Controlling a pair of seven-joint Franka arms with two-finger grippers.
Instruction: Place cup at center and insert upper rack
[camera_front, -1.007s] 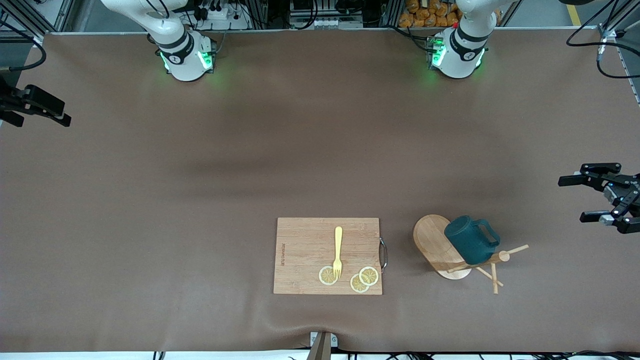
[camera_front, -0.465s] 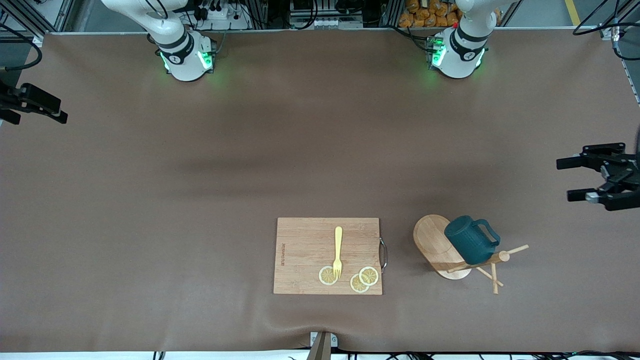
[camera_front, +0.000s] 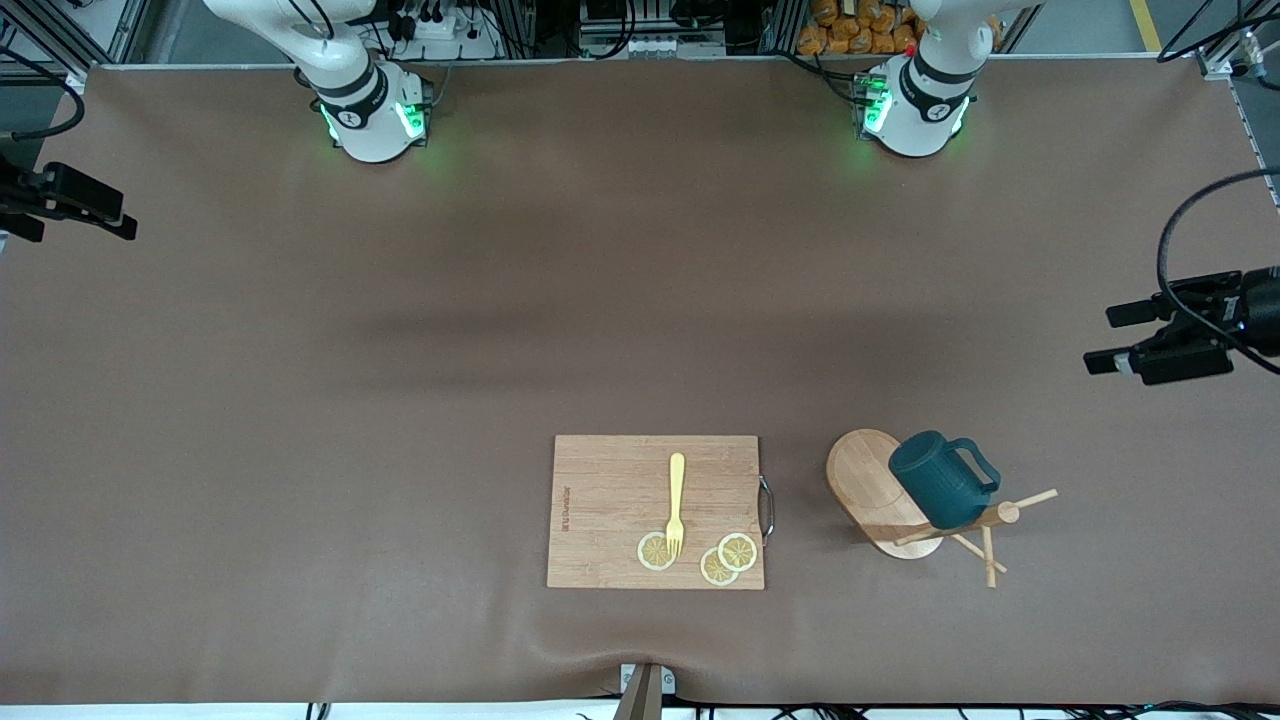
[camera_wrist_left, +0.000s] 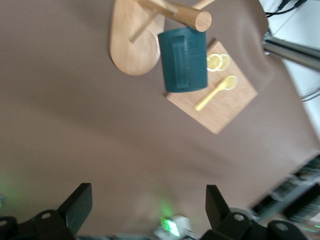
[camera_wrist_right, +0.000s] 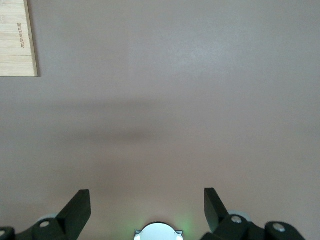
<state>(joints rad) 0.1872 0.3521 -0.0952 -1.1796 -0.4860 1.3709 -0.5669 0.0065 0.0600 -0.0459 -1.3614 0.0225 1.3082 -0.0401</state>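
Observation:
The dark teal ribbed cup hangs tilted on a light wooden mug tree, above its oval base. The upper rack is the thin pegs jutting out near the post's rounded top. My left gripper hovers open and empty over bare table at the left arm's end, well apart from the tree. Its wrist view shows the cup, the oval base and the open left gripper. My right gripper waits open at the right arm's end, over bare table.
A rectangular wooden cutting board lies beside the mug tree toward the right arm's end, carrying a yellow fork and lemon slices. Its corner shows in the right wrist view. Both arm bases stand along the table's edge.
My left gripper has swung over the table's end toward the arm bases and turned, still open. The right gripper has barely shifted. Cup and tree have not moved.

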